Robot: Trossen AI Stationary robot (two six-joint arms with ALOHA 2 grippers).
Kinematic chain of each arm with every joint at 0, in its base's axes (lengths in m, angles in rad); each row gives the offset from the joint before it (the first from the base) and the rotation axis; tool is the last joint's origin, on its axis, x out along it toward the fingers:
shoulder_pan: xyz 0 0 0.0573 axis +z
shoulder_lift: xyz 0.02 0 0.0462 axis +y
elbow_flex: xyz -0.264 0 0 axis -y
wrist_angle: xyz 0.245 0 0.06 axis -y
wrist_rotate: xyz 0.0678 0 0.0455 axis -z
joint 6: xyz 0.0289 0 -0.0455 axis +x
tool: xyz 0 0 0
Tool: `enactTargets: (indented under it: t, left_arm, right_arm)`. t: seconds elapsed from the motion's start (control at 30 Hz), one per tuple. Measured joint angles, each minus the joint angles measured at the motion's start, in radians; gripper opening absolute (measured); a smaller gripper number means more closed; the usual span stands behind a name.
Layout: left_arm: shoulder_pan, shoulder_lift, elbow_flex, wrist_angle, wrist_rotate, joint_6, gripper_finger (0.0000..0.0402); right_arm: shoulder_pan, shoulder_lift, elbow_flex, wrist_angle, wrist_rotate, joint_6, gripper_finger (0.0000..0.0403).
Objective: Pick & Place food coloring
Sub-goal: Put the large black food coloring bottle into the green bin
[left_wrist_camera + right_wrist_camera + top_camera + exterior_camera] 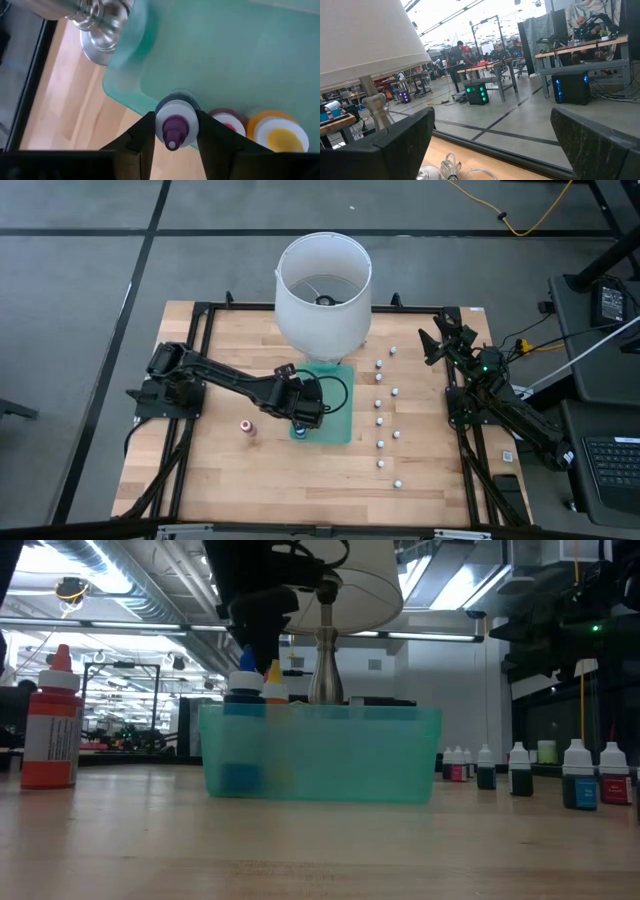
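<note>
Pinched between your left gripper's [172, 142] fingers [142, 140] is a purple-tipped bottle [174, 127], held upright near the back-left corner of the teal bin [240, 60]. Two more bottles stand just beside it inside the bin, one red-capped [227, 121], one yellow-capped [280, 134].

From above, you see the left arm reaching across a light wooden tabletop [220, 470] to the bin's [335, 420] back-left corner, just in front of a white-shaded lamp [322, 290]. A lone red bottle [247, 426] stands on the wood left of the bin, apart from it. More bottles [380, 420], white-capped from overhead, stand in a loose scattered column right of the bin. A black frame borders the table.

Your right gripper [440, 345] waits at the table's far right corner, jaws spread wide and holding nothing.

At table height, blue [243, 686] and yellow [273, 680] caps show above the bin's rim, and the lamp's metal stem [326, 660] rises behind it.

Beyond the table you see grey floor with dark seams, a yellow cable, workbenches, lit equipment, and a person far off among the benches [456, 57].
</note>
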Motion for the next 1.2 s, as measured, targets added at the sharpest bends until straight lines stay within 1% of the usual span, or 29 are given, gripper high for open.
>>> enactTargets:
  t: [0.47,1.2]
  left_arm:
    - [0.003,0.001,0.000,-0.009,0.052,0.000,0.0142]
    - [0.026,0.001,0.000,-0.010,0.047,0.034,0.0158]
  right_arm:
    - [0.000,0.000,0.000,0.000,0.000,0.000,0.0399]
    - [0.000,0.000,0.000,0.000,0.000,0.000,0.0399]
